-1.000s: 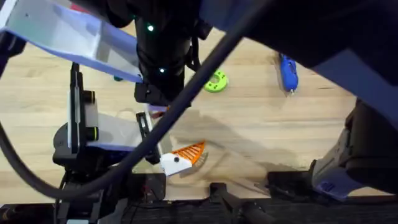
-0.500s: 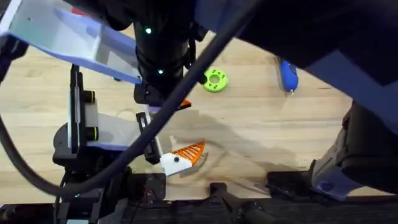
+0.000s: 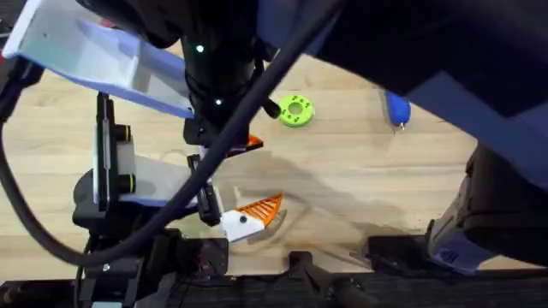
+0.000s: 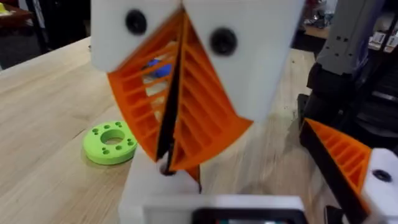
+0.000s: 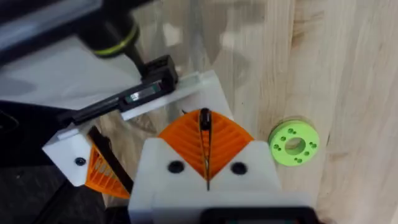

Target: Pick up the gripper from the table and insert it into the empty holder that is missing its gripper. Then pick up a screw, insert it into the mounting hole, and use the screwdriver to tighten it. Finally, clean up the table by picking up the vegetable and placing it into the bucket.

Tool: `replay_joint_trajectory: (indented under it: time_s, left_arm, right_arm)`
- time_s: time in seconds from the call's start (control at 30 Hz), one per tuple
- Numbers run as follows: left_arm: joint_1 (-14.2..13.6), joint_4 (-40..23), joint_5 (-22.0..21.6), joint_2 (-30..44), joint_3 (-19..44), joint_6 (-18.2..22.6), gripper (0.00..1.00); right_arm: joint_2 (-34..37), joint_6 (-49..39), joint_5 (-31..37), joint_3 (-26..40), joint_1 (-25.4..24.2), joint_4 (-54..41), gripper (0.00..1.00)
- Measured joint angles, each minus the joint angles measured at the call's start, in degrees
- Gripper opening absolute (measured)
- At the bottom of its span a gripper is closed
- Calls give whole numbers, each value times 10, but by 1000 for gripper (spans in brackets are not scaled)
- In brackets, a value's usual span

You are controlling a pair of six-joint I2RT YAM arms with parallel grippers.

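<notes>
Right gripper has its fingers clenched, the two orange ribbed pads pressed flat together. A thin piece sits between them, and its black end sticks out past the tips; I take this for the screw. In the left wrist view the same fingers point down, and their tips come just above a white plastic part. I cannot tell if the piece touches it.

Near it, toward the arms' bases, a white finger base with orange tip lies close to the bench, fixed to a white and black assembly at the lower left. The green disc lies flat farther out on the bench. The screwdriver lies well apart to the right of the disc, with its metal bit pointing toward the near edge.
</notes>
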Motion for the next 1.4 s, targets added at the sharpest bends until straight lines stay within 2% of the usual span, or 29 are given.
replay_joint_trajectory:
  time_s: [0.77,0.83,0.97,1.0,1.07,1.23,1.4]
  left_arm:
    - [0,0,0,0,0,-3,986]
    - [0,0,0,0,0,-2,987]
    - [0,0,0,0,0,0,986]
    - [0,0,1,0,0,0,987]
    - [0,0,2,0,0,0,987]
    - [0,0,0,0,0,0,986]
    - [0,0,2,0,0,0,986]
  right_arm:
    - [11,5,0,0,1,0,8]
    - [11,10,0,0,1,0,228]
    - [11,12,1,-1,1,0,823]
    - [11,11,3,-1,0,-1,942]
    - [11,15,6,-1,-1,1,989]
    - [6,45,7,-6,-13,14,994]
    - [-28,123,0,-7,-62,49,994]
